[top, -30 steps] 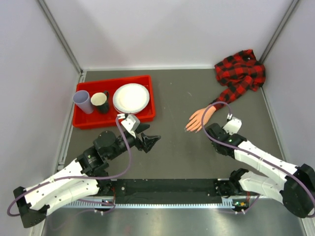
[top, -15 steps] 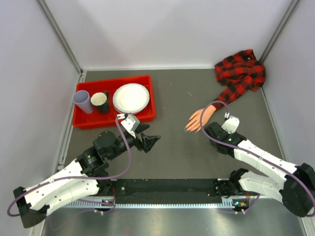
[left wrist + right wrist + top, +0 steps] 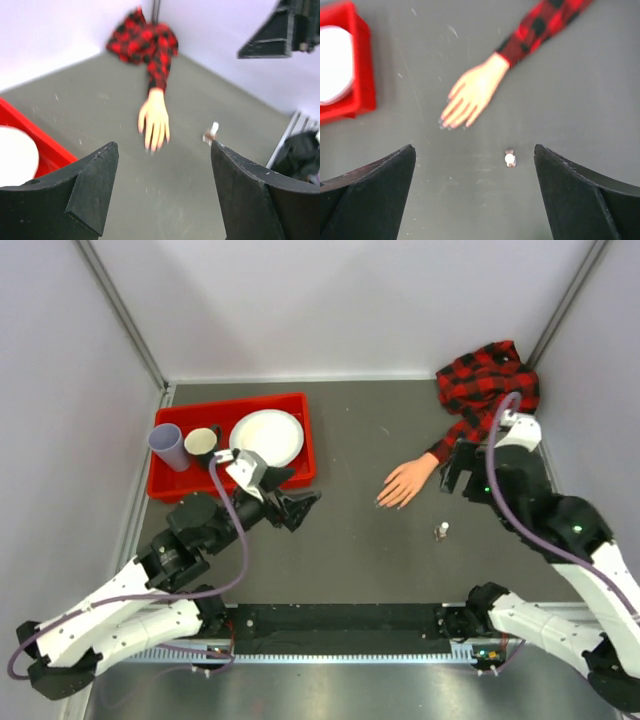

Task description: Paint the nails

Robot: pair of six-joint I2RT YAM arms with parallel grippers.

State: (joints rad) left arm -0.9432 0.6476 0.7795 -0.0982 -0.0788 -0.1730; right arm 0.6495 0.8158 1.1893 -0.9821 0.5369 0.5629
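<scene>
the flat grey table (image 3: 360, 560) fills the floor of the white-walled cell. at its far left sits a red plastic tray (image 3: 235, 402), and in the far right corner lies a bunched red-and-black plaid sleeve (image 3: 487, 385), its cuff running down toward the middle of the table. inside the tray we see a round white plate (image 3: 266, 438) on the right side, with a lavender cup (image 3: 168, 445) and a dark cup with a pale inside (image 3: 203, 447) standing upright to its left, just beside each other.

the left gripper (image 3: 298, 508) hangs just off the tray's near right corner, pointing toward the middle of the table. its two black fingers (image 3: 95, 175) are spread wide with nothing between them. the right gripper (image 3: 474, 149) is held above the table near the sleeve's cuff and looks downward. its fingers (image 3: 375, 185) are also wide apart and empty.

out of the cuff comes the peach-coloured mannequin hand (image 3: 405, 483), lying flat on the table, fingers pointing toward the near left. a small clear bottle (image 3: 441, 531) stands upright near the hand, on its near right side and apart from it. neither gripper touches it.

the nails (image 3: 451, 126) sit at the fingertips, well apart from both grippers. they look dark in the wrist views, especially the right one.
</scene>
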